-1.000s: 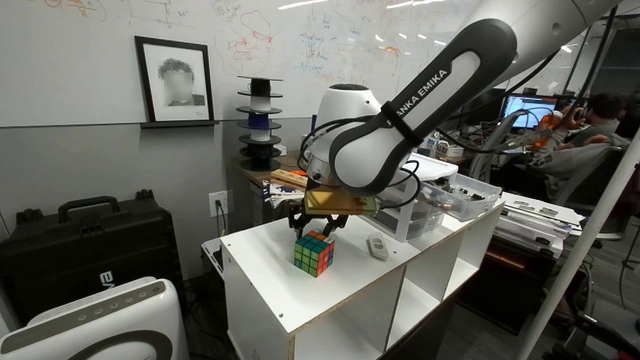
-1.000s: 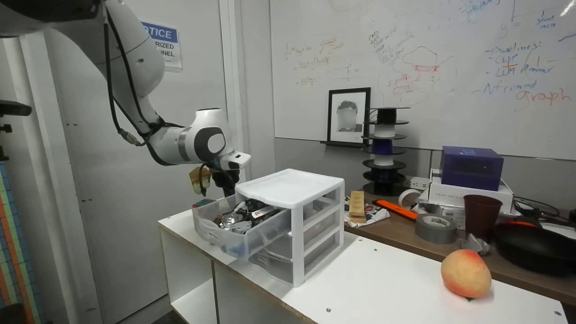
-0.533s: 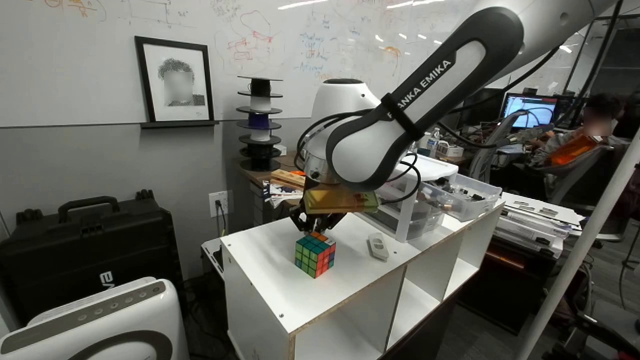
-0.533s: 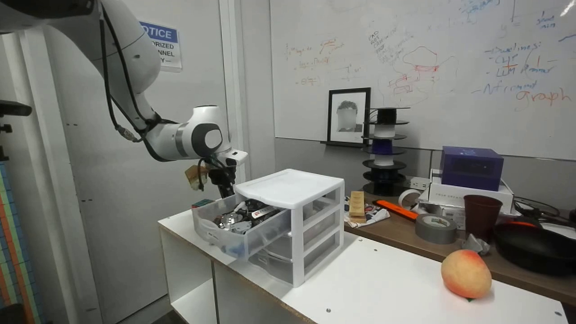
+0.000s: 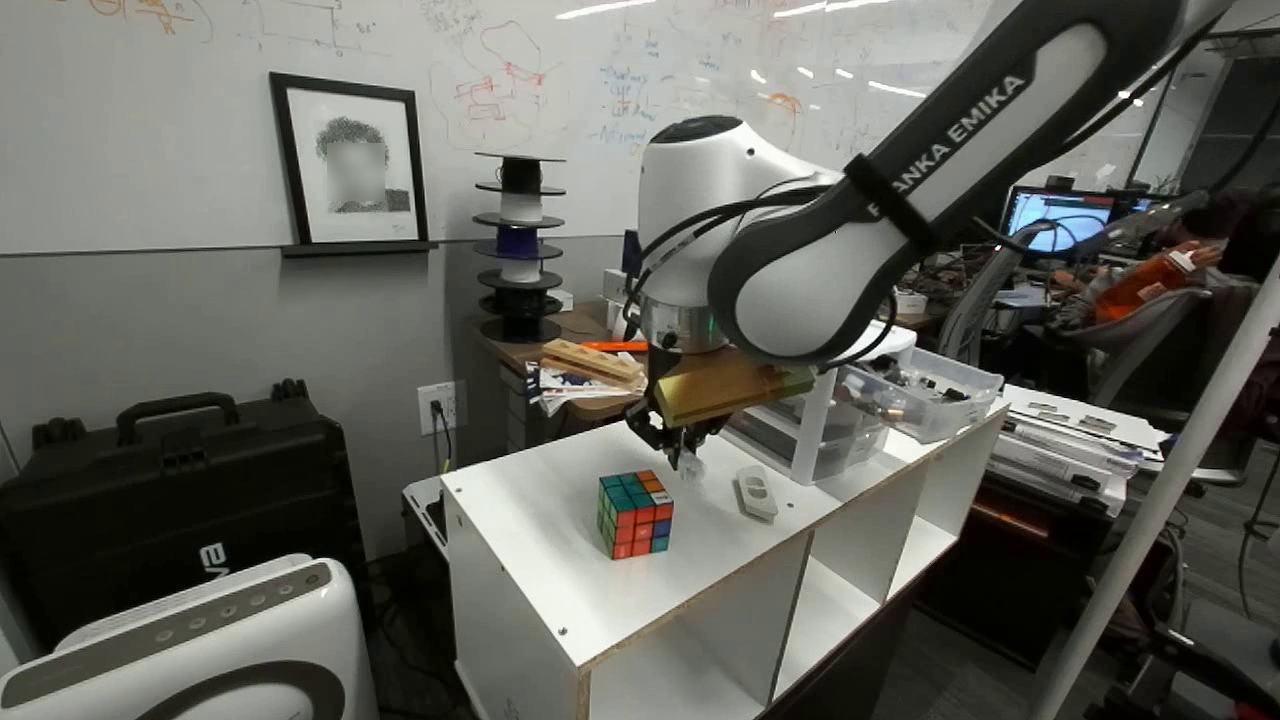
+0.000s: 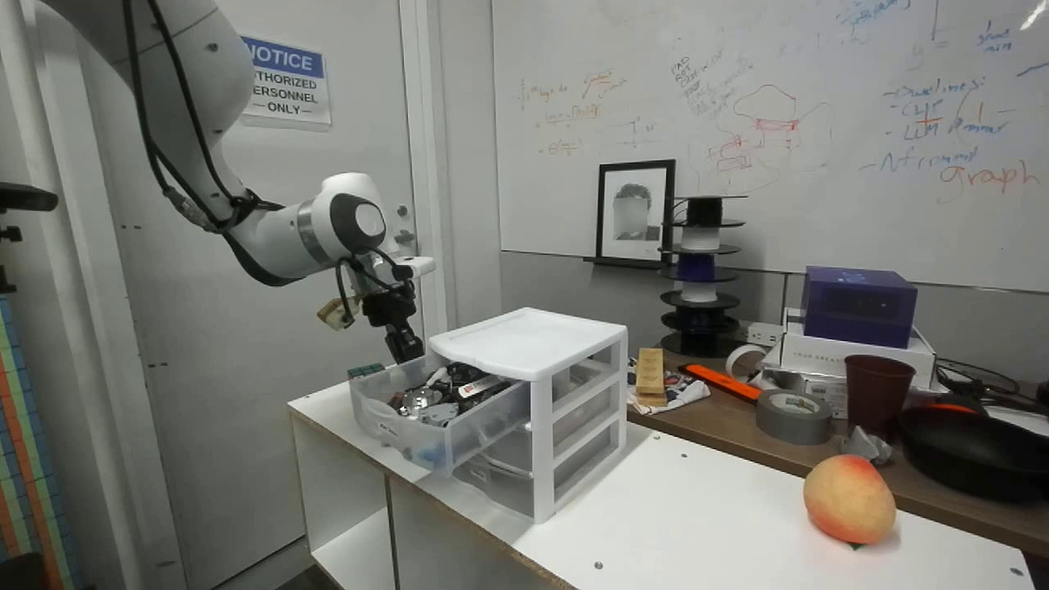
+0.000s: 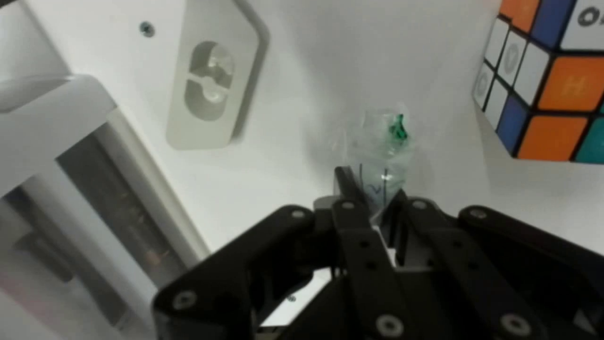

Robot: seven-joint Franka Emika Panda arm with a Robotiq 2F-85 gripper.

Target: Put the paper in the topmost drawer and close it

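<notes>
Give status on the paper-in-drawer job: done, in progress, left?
Looks done: topmost drawer stands pulled open from its white unit.
In hand: crumpled paper, pinched between the jaws.
Left: paper is outside the drawer, so placing it in; drawer is open, so pushing it shut.

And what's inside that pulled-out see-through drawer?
The topmost drawer holds a heap of silvery, dark and white bits. Whatever lies beneath those top ones is covered, so I can't tell.
</notes>
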